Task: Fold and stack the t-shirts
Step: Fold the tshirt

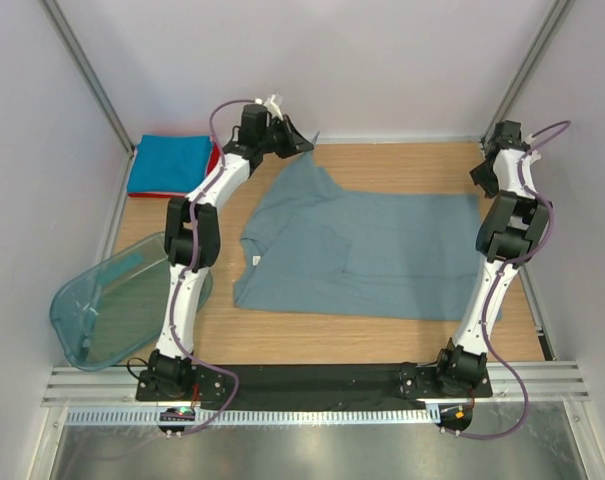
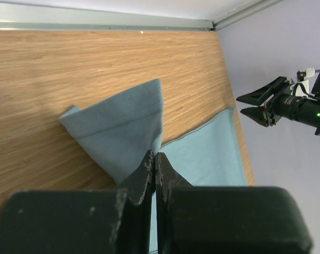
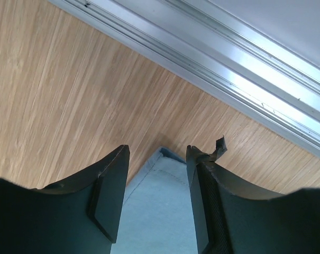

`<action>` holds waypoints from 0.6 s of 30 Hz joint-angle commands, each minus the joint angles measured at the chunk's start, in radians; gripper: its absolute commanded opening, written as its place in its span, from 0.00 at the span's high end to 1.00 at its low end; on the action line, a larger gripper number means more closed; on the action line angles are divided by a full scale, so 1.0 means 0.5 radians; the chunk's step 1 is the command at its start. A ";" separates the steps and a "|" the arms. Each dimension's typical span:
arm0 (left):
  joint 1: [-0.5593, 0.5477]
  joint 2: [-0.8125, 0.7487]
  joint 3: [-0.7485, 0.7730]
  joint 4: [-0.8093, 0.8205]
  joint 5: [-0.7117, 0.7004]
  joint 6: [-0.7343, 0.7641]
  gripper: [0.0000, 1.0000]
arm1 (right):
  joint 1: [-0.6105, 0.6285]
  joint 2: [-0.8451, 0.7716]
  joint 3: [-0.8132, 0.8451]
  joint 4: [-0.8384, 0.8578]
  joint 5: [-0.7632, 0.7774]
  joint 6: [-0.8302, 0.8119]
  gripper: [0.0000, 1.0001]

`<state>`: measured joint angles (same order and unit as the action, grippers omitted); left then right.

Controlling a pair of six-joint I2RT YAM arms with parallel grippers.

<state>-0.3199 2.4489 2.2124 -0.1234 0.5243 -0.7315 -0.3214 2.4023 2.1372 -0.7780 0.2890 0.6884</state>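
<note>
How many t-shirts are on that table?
3. A grey-blue one spread across the middle, a bright blue one folded in the far left corner, a red one peeking from under it. More could hide beneath.

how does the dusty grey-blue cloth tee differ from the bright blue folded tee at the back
The dusty grey-blue tee lies spread across the wooden table; the bright blue tee is folded square in the far left corner. The grey-blue one has a sleeve pinched in the shut left gripper; the bright blue one is untouched. The bright blue tee rests on a red cloth; the grey-blue one on bare wood. Both are soft cloth.
</note>
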 commanded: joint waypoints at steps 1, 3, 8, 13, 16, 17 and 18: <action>-0.017 -0.112 -0.028 0.057 0.028 0.027 1.00 | 0.008 0.030 0.088 0.004 -0.010 0.068 0.46; -0.020 -0.109 -0.034 0.057 0.022 0.030 1.00 | 0.011 0.043 0.088 -0.021 -0.013 0.074 0.47; -0.017 -0.109 -0.025 0.057 0.010 0.033 1.00 | 0.014 0.076 0.088 -0.049 -0.032 0.096 0.48; -0.017 -0.124 -0.037 0.047 0.007 0.045 1.00 | 0.029 0.113 0.106 -0.012 -0.053 0.093 0.52; -0.017 -0.139 -0.044 0.026 -0.012 0.070 1.00 | 0.032 0.107 0.104 -0.009 -0.041 0.093 0.62; -0.017 -0.145 -0.044 -0.004 -0.024 0.082 1.00 | 0.029 0.101 0.110 -0.006 -0.029 0.084 0.66; -0.014 -0.164 -0.041 -0.026 -0.036 0.107 1.00 | 0.032 0.095 0.107 -0.009 -0.004 0.059 0.71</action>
<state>-0.3279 2.4485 2.1891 -0.1265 0.5156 -0.7170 -0.3103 2.4546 2.1517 -0.7918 0.2646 0.7139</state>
